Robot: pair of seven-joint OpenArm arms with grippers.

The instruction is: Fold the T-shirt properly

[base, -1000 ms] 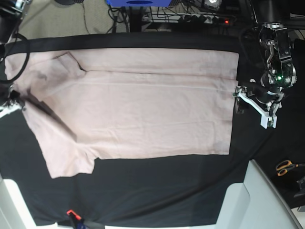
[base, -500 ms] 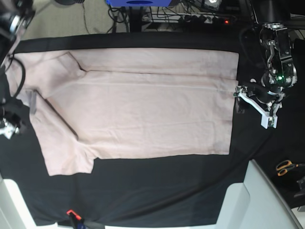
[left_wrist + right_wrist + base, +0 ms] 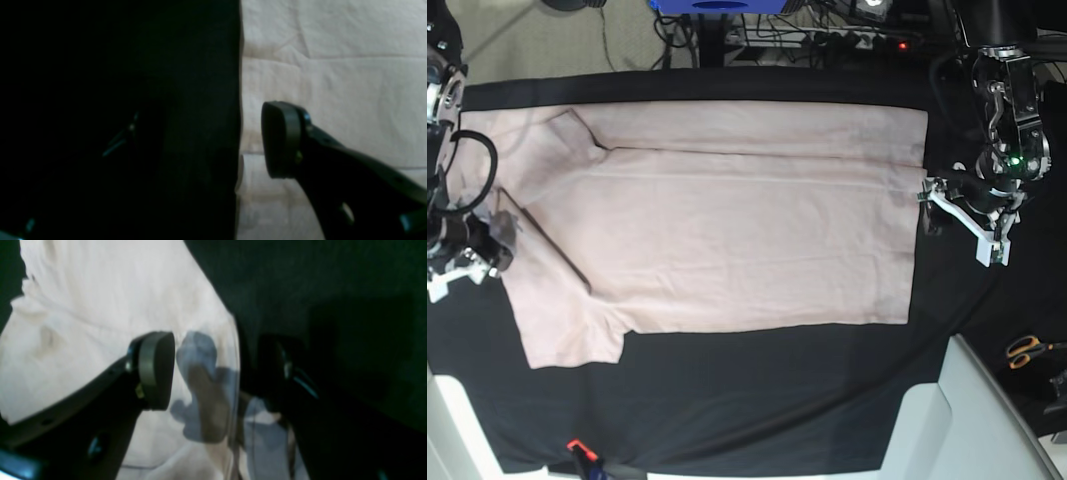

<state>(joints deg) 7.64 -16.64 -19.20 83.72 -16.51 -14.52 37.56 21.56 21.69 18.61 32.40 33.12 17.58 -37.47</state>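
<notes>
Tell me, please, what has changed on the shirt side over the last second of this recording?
The right gripper has let go: its jaws now stand open over the T-shirt edge near the sleeve. That edge shifted slightly and lies flat on the black cloth. The left gripper, jaws open beside the hem, and the rest of the shirt stayed as they were.

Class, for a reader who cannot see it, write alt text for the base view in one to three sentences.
A pale pink T-shirt lies flat and sideways on a black cloth, neck end at the picture's left. The right tool hovers open at that left edge and the left tool stands open just off the hem.
</notes>
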